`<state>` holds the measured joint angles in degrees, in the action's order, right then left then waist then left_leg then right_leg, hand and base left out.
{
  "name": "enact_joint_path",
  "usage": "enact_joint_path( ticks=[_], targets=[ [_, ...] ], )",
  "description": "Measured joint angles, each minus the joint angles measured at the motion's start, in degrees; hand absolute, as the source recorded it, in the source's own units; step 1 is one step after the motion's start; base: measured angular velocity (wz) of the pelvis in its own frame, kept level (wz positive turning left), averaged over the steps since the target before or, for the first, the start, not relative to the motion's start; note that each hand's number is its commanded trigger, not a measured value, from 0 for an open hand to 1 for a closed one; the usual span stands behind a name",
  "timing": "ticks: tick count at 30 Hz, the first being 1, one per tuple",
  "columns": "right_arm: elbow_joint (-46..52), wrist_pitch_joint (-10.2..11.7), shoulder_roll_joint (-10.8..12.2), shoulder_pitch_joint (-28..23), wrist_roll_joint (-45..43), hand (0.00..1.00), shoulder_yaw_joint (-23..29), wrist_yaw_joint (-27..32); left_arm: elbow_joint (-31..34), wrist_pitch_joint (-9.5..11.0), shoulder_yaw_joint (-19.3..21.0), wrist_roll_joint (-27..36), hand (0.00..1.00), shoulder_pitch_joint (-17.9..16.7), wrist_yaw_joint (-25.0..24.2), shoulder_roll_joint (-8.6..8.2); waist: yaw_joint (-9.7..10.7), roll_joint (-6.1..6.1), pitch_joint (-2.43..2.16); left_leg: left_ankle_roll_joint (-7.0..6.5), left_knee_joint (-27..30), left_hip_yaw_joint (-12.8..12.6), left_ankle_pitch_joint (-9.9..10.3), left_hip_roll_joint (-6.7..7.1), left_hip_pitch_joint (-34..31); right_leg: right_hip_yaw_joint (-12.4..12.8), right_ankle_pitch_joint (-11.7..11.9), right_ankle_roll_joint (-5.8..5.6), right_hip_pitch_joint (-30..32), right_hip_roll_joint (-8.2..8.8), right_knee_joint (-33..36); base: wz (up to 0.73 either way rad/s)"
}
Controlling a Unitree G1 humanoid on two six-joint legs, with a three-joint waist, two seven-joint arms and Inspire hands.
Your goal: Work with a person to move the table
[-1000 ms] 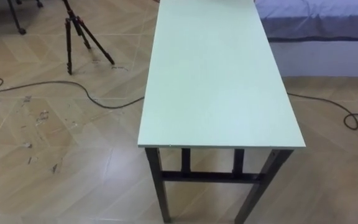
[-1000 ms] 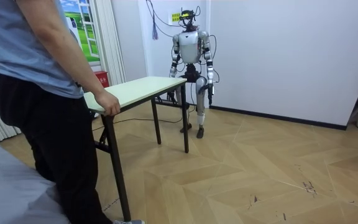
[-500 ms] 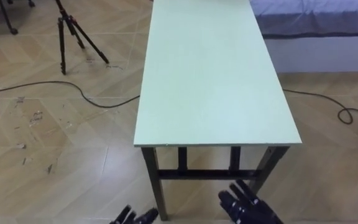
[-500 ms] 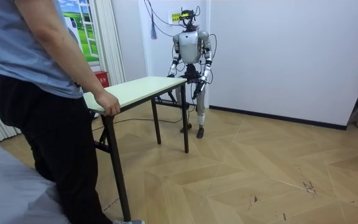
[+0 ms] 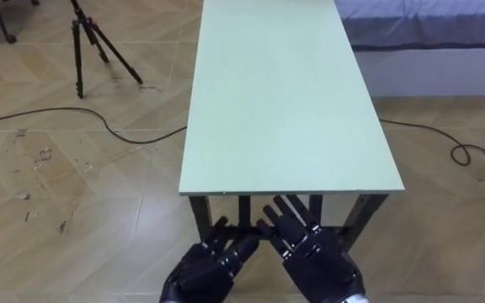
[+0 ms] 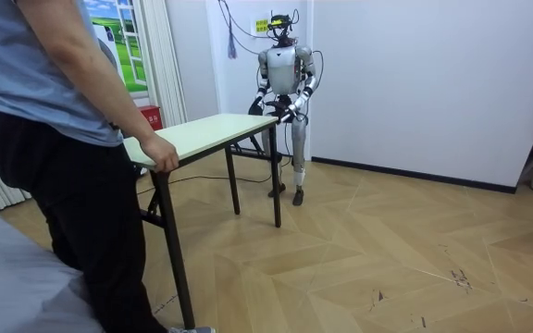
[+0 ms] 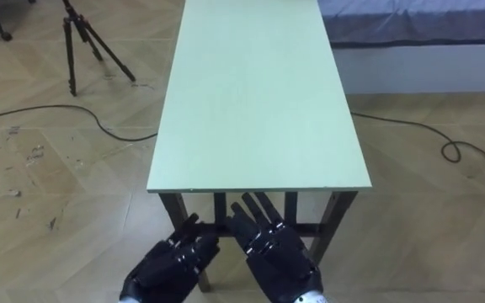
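Left hand point(image 5: 205, 268), right hand point(image 5: 314, 252) newly raised, fingers straight; near table point(image 5: 285, 101) end

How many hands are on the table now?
1: the person's hand grips the table's far end; the other is hidden. Robot's left hand and right hand hover open, not touching.

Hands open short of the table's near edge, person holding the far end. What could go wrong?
The left hand and right hand grip nothing yet; if the person's hand pulls first, the table could drag. They sit close together; gripping there may let it twist. The floor cable could snag a leg.
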<state>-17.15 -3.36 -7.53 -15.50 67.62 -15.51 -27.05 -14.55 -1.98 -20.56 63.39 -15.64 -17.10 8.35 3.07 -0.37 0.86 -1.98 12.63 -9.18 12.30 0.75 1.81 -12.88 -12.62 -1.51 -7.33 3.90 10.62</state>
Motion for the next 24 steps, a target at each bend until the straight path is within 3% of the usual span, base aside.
enact_joint_path(
  ticks=[6,13,18,24],
  targets=[
    [0.30,0.01,-0.14,0.93,-0.36,0.00,-0.19,1.26,0.66,-0.04,0.05,0.13,0.00,2.02,0.00,0.29,-0.03,-0.58,0.68,0.01,-0.03,-0.17,0.00,-0.01,0.69,0.12,0.00,0.00,-0.44,-0.06,-0.01,0.00],
    [1.72,0.00,-2.32,2.42,-0.18,0.00,-1.28,4.77,0.33,-0.17,0.16,0.26,0.00,4.44,0.22,1.09,-0.24,-0.59,0.66,-0.03,-0.27,-0.19,-0.03,0.01,0.74,0.11,0.00,0.00,-0.21,0.02,0.02,0.00],
    [2.16,-0.12,-2.35,2.43,0.30,0.00,-1.32,6.24,-0.42,-0.65,0.28,0.29,0.00,5.65,0.47,1.40,-0.26,-0.37,0.52,-0.03,-0.18,-0.14,-0.03,0.02,0.86,0.29,0.00,0.00,-0.35,0.00,-0.01,0.00],
    [1.79,-0.44,-2.36,2.43,4.06,0.00,-1.17,7.06,-2.44,-2.80,2.43,4.90,0.00,6.76,0.91,1.51,-0.33,0.43,0.44,-0.03,-0.15,-0.18,-0.03,-0.07,1.53,0.29,0.00,0.00,-0.91,0.08,-0.08,0.00]
  ],
)
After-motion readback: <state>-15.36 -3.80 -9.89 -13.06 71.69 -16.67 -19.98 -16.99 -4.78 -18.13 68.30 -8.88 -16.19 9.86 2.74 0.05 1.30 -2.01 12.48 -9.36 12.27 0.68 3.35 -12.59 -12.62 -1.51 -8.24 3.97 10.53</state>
